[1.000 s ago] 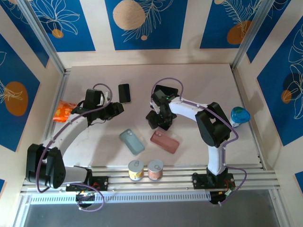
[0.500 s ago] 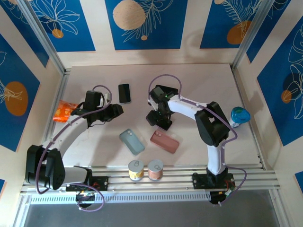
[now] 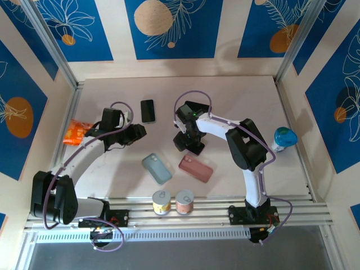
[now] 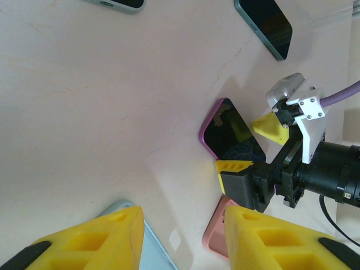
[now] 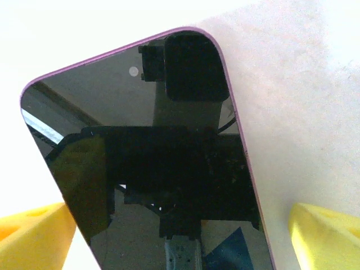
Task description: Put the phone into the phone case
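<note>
Lab robot cell: aluminium rails (image 3: 225, 203), printed wall panels (image 3: 169, 28).

Top cam looks down; L wrist cam sees phone (image 4: 230, 132), R wrist close-up, prob. same.

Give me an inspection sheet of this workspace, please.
Surface: beige table, nothing spilled.
Job's things: purple phone screen up; pink case and blue case nearer the bases.
Clutter: black phone, cans, snack bag, cup.
Grippers: left gripper open, empty; right gripper open, fingers either side of the purple phone.
Cables: purple cables arch above both arms.
Surroundings: blue-patterned walls.
</note>
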